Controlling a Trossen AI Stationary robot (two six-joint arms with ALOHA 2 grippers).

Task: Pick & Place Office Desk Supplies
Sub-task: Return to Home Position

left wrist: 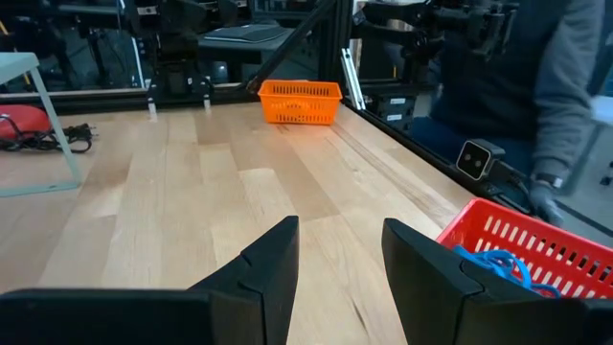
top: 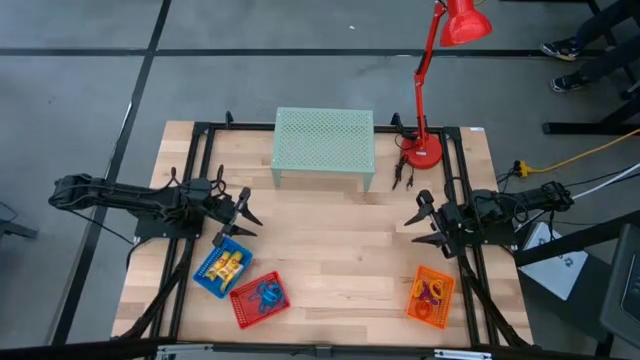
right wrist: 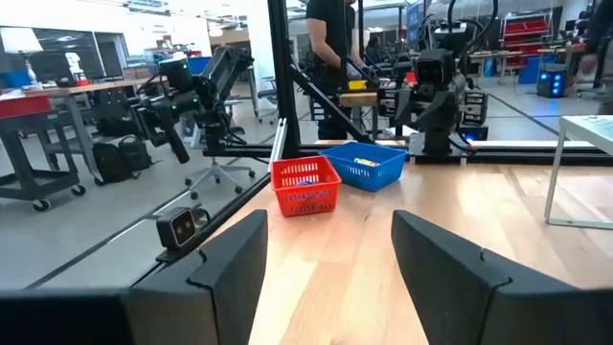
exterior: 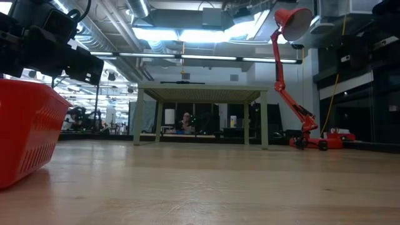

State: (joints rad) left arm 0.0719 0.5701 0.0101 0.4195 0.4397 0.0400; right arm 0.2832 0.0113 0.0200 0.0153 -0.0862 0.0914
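1. High view: the left gripper (top: 245, 215) is hovering over the table's (top: 330, 235) left side and the right gripper (top: 412, 228) over its right side. Both sets of jaws are standing open and empty.
   - The blue basket (top: 211, 258), just beside the left gripper, is holding the yellow pieces (top: 230, 266).
   - The red basket (top: 255, 284), next to it, is holding the blue rubber bands (top: 265, 295).
   - The orange basket (top: 436, 270), near the right gripper, is holding the rings (top: 430, 293).
   - No supply is showing loose on the table, so sorting is judged complete. Each arm appears to need only retracting toward its own side.
2. Low view: the red basket (exterior: 25, 125) is sitting at the near edge and the left arm (exterior: 44, 44) is hanging above it. The jaws are showing here.
3. Left wrist view: the fingers (left wrist: 273, 273) are spreading apart over bare table. The red basket (left wrist: 536, 240) with its blue rubber bands (left wrist: 493, 264) is lying just beside them, off the jaw line. The orange basket (left wrist: 300, 101) is sitting well apart, straight ahead.
4. Right wrist view: the fingers (right wrist: 225, 264) are spreading apart with nothing between them. The red basket (right wrist: 305, 184) and blue basket (right wrist: 364, 165) are sitting well apart, ahead.
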